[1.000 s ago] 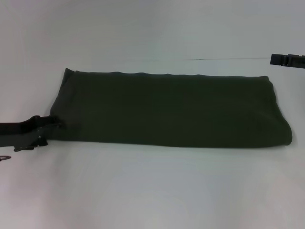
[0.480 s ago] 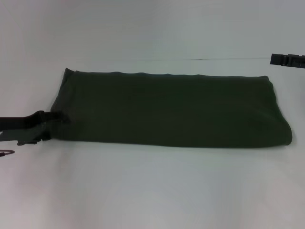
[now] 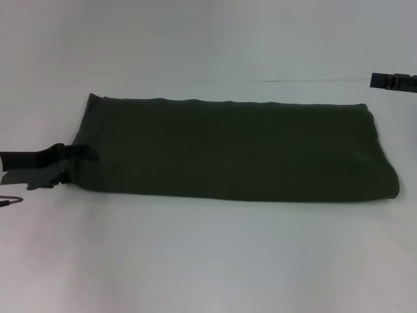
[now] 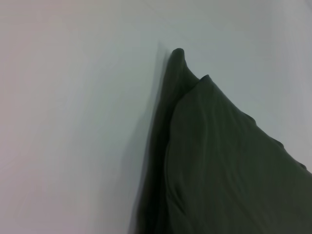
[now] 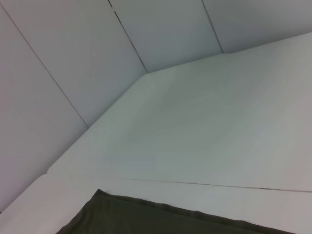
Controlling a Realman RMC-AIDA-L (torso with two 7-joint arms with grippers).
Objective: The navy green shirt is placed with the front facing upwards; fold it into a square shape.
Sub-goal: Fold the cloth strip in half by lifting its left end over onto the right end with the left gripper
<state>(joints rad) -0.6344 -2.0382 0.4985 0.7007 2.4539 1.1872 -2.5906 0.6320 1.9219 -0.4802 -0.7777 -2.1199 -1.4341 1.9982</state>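
Olive cotton — the navy green shirt point(image 3: 234, 151) is lying across the white counter point(image 3: 208, 261) as a long folded band, soft and limp. Left claw point(image 3: 83, 155) is reaching its left edge, grip unclear; right claw point(image 3: 393, 81) is idling far right — best pinching both end corners.

Soft, even, bluish-white light fills all views; the pale tabletop point(image 3: 215, 254) looks washed out and grainy (hardly any glare), the dark olive-green folded cotton shirt point(image 3: 234, 151) reads near-black, casting only faint shadow
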